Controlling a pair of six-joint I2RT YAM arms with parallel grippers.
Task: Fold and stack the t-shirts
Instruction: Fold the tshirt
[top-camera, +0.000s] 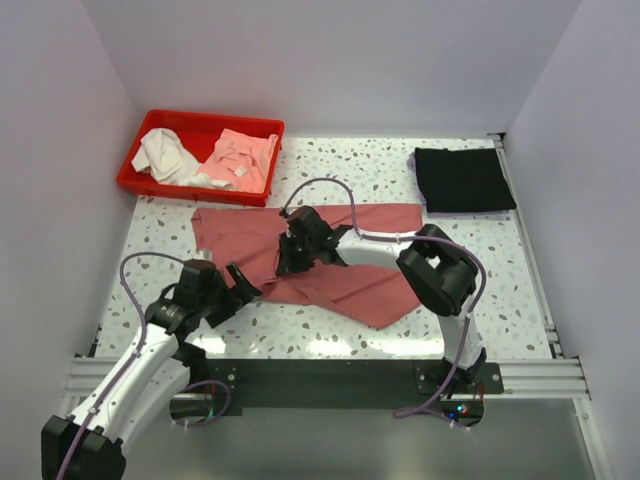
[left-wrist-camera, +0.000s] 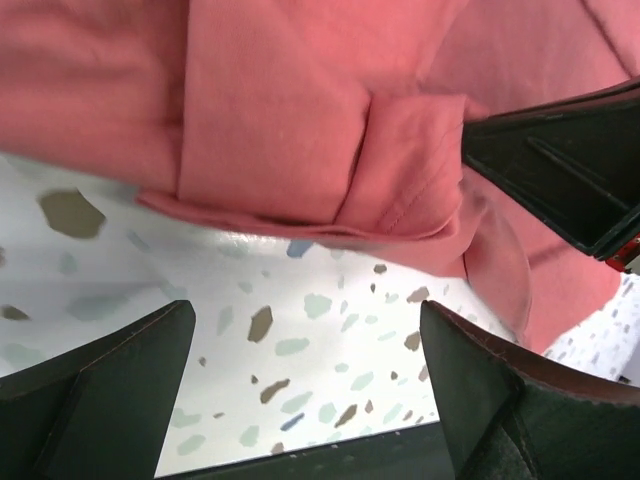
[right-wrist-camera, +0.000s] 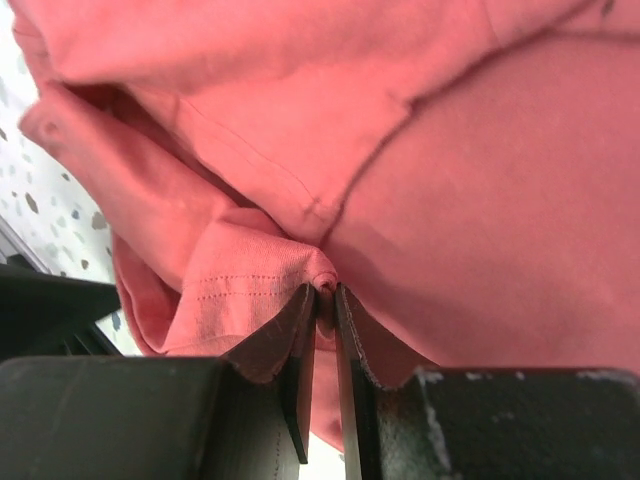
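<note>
While the right claw (right-wrist-camera: 325, 300) pinches a fold of the rose-red t-shirt (right-wrist-camera: 480, 200), the left claw (left-wrist-camera: 308, 320) gapes empty, the hem just ahead of it on the speckled table (left-wrist-camera: 300, 390). The black t-shirt (top-camera: 462, 178) lies folded well right of both, by a pale wall (top-camera: 580, 150).

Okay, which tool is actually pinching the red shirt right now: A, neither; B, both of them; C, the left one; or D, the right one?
D: in the right wrist view the right tool is shut on a fold of the rose-red shirt, while the left tool stands open over the speckled table, just short of the shirt's edge.
</note>
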